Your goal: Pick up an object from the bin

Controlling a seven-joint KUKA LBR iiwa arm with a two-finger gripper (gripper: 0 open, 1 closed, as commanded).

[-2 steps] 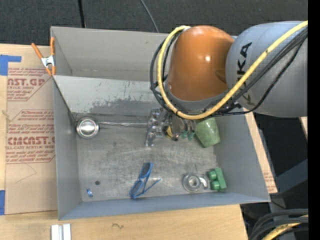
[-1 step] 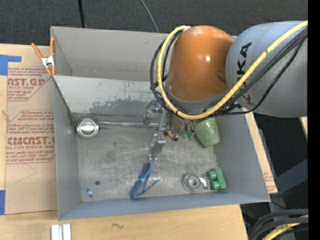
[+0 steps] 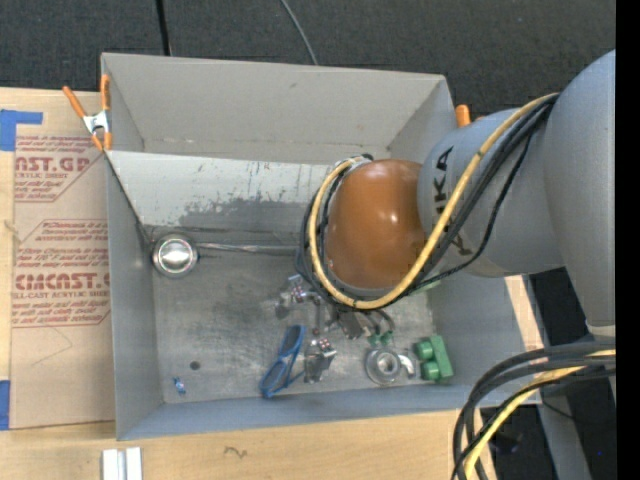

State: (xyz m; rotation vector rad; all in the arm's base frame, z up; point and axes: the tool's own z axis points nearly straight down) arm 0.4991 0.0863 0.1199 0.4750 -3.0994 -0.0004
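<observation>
1. Gripper (image 3: pixel 312 330): low over the grey bin's (image 3: pixel 215 313) front centre, under the orange cover (image 3: pixel 370 223); open or clenched cannot be told.
2. Blue curved piece (image 3: pixel 284 364): just beside it, near the front wall.
3. Silver ring (image 3: pixel 383 366), green block (image 3: pixel 433 358): front right.
4. Silver cap (image 3: pixel 175 256): well apart, left.

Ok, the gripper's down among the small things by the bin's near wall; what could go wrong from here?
The gripper sits beside the blue curved piece, with a silver round piece and a green block close, so it may nudge one or catch two. All lie near the bin's near wall, where a pushed piece could jam. The arm's orange cover hides part of that spot, so a grasp may be hard to confirm.
</observation>
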